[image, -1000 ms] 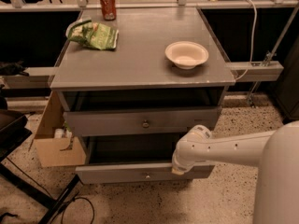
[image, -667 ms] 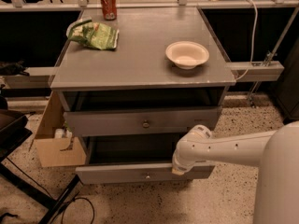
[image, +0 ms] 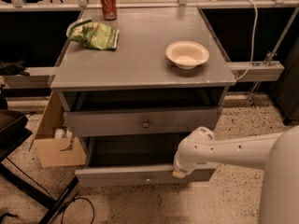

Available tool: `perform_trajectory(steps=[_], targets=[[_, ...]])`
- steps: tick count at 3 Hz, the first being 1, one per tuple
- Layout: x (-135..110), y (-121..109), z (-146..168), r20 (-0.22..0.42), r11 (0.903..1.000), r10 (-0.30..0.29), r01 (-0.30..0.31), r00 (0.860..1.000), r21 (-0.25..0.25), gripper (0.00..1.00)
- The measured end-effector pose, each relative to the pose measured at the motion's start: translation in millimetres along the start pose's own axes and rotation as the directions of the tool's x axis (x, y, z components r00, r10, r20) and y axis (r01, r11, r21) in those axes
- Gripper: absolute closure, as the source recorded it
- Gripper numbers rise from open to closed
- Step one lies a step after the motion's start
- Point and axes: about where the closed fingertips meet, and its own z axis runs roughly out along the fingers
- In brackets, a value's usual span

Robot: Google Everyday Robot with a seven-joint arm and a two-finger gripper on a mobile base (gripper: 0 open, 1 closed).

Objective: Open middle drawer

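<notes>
Room: a speckled floor (image: pixel 233 199) and dark shelving lie around a grey cabinet (image: pixel 140 73) seen from above and in front.
Cabinet top: a red soda can (image: pixel 108 4) stands at the back, with a green snack bag (image: pixel 96 34) left of centre and a white bowl (image: pixel 187 55) on the right.
Beside it: an open cardboard box (image: pixel 56 148) sits on the floor against the cabinet's left side.
Upper drawer (image: pixel 107 122): its taller front has a round knob, and a dark gap shows above it.
Middle drawer (image: pixel 112 176): this is the low flat front below. It stands pulled well forward of the cabinet, with its dark inside visible behind it and a small knob (image: pixel 147 179) at centre.
Gripper (image: pixel 179 173): it sits at the end of my white arm (image: pixel 233 150), which reaches in from the right. It rests at the top edge of the middle drawer's front, right of the knob.
Grip state: I cannot tell, because the wrist hides it.
Step in hand: I judge the pull to be at or near its end, since the drawer looks open.
Next move: I should check that the drawer is out far enough, then let go and lift the arm straight back without nudging the front panel shut.
Change from a second ago: almost none. The drawer front and my arm have both crept slightly further out, so the pull seems to be still going on.
</notes>
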Motion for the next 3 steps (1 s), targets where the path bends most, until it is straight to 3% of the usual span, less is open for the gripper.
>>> perform_trajectory(steps=[3], targets=[[9.8,23.4,0.9,0.016,0.9983,-0.002,0.003,1.0,-0.058,1.0]])
